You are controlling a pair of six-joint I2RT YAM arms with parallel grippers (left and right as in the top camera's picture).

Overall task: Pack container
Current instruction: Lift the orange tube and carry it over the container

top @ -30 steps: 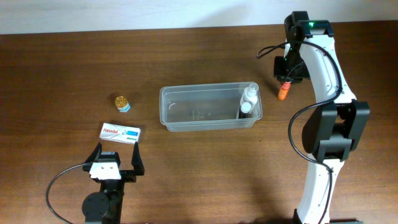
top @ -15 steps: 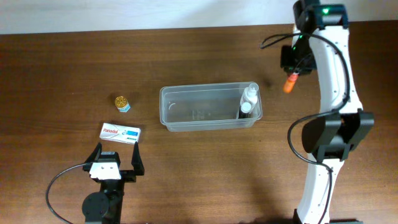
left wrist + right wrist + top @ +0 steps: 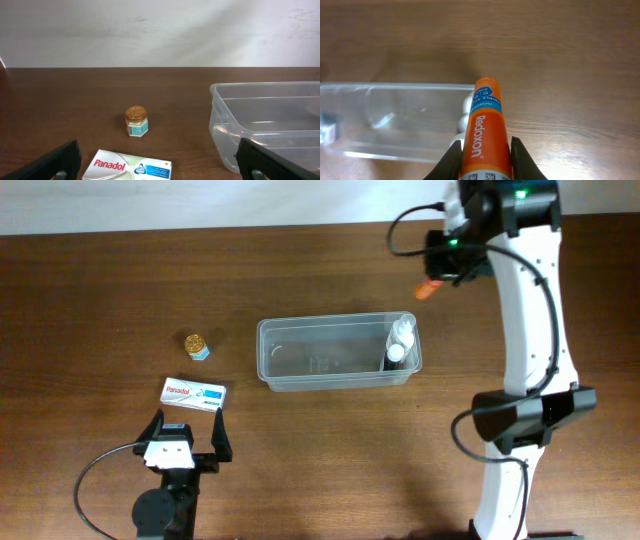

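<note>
Right gripper (image 3: 485, 162) clamped on the orange Redoxon tube (image 3: 485, 120), held just beyond the far right corner of the container (image 3: 300, 385)
Gripped by one end, the tube points its free end toward the clear tub at table centre, likely lined up to drop in beside the white bottles (image 3: 400, 340) at its right end; the left gripper (image 3: 185, 442) rests spread wide and empty at the near edge, close to the Panadol box (image 3: 194, 393)
</note>
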